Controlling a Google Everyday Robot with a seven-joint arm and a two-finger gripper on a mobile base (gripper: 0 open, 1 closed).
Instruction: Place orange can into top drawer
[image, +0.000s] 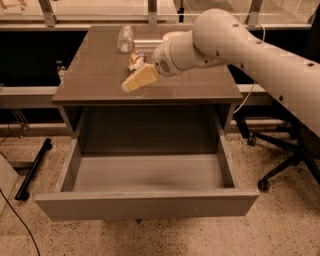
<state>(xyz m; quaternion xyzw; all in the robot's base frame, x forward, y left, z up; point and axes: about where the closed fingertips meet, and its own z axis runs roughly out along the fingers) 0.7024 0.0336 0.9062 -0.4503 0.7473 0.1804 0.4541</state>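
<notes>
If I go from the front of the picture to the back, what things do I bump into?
top drawer, pulled open → end effector above the cabinet top → orange can → clear bottle

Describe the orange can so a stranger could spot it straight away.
Start at the brown-topped cabinet with its grey drawer pulled open. Near the middle of its top, the can sits between the clear bottle behind it and the gripper just in front. It is the short, mottled brown-orange one, unlike the see-through bottle and the white bowl.
</notes>
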